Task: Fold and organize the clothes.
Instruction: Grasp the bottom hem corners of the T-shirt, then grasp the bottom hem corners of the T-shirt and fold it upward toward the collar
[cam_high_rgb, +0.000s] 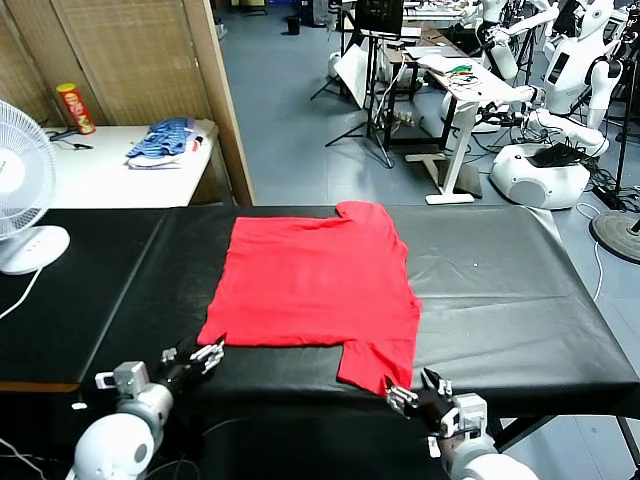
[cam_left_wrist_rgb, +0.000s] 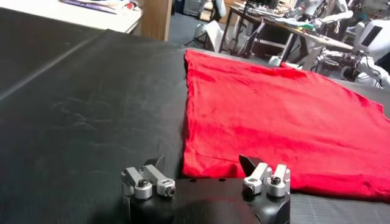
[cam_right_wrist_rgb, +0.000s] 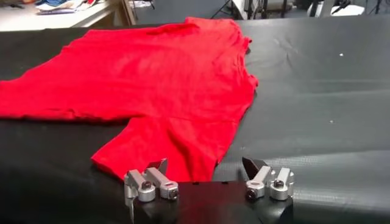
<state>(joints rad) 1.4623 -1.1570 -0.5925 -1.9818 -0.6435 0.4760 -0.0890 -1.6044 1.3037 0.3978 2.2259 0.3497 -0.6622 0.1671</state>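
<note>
So far we see the shirt (cam_high_rgb: 315, 285) flat, barely folded, with both grippers, left (cam_high_rgb: 205, 356) and right (cam_high_rgb: 418, 392), open-jawed and empty at its near edge.

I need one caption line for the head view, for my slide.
Red T-shirt lies flat on black table; left gripper and right gripper open at its near edge.

Even, bright indoor light from overhead. Soft sheen on black table cover (cam_high_rgb: 500, 300). Shadows faint. Wrist views slightly soft; far background blurred, edges mildly stretched.
</note>
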